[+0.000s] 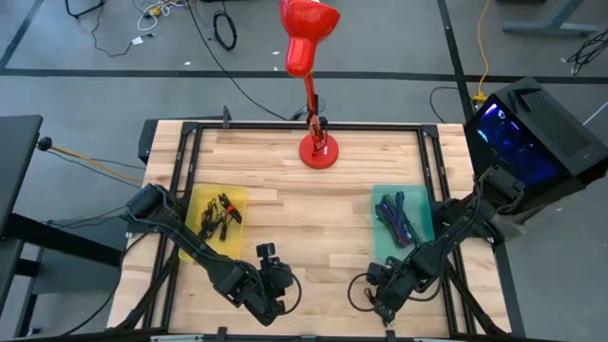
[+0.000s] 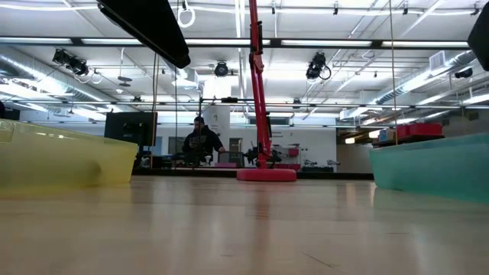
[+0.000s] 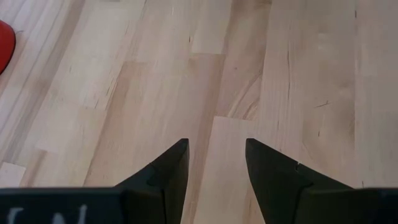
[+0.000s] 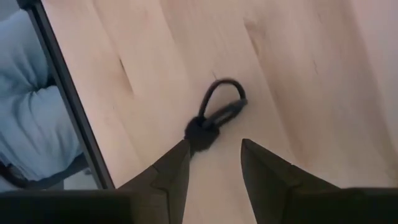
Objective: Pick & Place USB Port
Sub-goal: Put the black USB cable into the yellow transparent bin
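R gripper sits low at the tabletop's front edge, toward the front-right corner, nose down over a small black cable bundle. In the R wrist view the bundle is a coiled loop tied at one end, lying flat on the wood just ahead of the two fingers, its knotted end a little way below the fingertips. Jaws are part-way open w/ nothing between them; the cable isn't held. Looks like the approach phase of a pick: the gap is set to straddle the knot, prob. the thickest and easiest bit to pinch.

The teal tray of coloured cables is along the right edge, just behind that arm; the yellow tray w/ black and red cables is along the left edge. One is likely source, the other target, can't say which.

L gripper waits near the front edge, left of centre, fingers part-way apart over bare wood, empty, well clear of the R arm's work. The red lamp stands at the back edge, mid-table.
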Controlling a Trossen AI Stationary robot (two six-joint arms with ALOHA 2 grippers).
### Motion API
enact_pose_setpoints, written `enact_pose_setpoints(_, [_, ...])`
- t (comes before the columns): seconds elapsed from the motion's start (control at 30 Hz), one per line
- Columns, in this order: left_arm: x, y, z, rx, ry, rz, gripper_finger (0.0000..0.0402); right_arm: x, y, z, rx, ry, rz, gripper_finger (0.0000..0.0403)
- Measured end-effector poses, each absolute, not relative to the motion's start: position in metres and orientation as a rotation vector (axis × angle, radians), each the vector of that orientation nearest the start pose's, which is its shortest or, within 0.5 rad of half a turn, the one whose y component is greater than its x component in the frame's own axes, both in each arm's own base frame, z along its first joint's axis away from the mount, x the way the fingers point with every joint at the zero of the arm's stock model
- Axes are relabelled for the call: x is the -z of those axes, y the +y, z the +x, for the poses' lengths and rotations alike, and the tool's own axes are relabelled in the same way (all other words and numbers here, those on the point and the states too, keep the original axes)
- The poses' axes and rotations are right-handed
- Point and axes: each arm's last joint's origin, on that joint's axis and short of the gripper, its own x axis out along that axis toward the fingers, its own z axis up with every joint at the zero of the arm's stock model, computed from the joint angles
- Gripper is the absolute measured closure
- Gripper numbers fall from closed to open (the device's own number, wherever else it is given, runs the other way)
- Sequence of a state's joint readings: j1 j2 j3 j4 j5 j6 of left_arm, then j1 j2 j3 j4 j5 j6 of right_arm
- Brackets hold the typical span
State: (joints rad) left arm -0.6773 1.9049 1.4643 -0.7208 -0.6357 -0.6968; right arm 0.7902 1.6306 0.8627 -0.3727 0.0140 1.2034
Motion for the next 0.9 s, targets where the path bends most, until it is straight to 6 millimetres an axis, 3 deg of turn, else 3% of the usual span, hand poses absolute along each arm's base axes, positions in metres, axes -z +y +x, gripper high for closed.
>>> enact_pose_setpoints(0.67, [-0.219, -0.231, 0.315, -0.273, 0.858, 0.061, 0.0236, -0.152, 0.21, 0.211, 0.041, 1.215, 0.582, 0.0256])
enact_pose_setpoints(0.9, [-0.219, -0.231, 0.315, -0.273, 0.858, 0.061, 0.0236, -0.133, 0.214, 0.215, 0.026, 1.27, 0.555, 0.0256])
